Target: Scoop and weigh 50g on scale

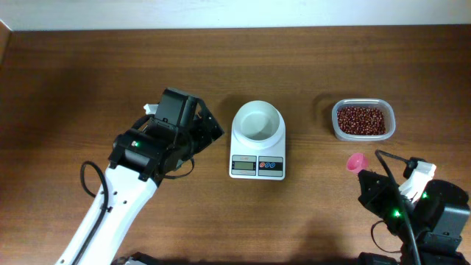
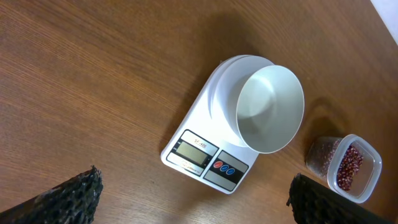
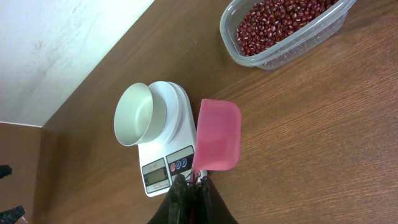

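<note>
Scale (image 1: 257, 165) (bowl (image 1: 257, 122) empty), right jaws pinching pink scoop (image 3: 217, 134)

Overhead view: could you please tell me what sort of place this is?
Probably a robot test bench, not a kitchen: a bare wooden table, a left arm and right arm, and weighing props: a digital scale, a tub of red beans, a pink scoop.
</note>
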You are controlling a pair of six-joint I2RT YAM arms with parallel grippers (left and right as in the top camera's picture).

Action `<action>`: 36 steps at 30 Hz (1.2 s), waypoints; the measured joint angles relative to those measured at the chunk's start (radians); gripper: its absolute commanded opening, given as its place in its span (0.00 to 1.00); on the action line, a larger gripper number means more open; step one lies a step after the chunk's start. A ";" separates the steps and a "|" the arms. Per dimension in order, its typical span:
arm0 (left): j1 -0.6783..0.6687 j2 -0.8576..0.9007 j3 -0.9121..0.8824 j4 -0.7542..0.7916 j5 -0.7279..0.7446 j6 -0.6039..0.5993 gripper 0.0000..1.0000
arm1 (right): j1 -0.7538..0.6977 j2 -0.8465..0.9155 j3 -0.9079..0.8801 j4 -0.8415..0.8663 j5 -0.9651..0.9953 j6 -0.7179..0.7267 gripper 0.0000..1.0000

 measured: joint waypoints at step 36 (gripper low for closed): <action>-0.476 0.116 0.000 0.008 -0.369 0.019 0.00 | 0.000 0.000 0.000 -0.022 -0.007 0.006 0.04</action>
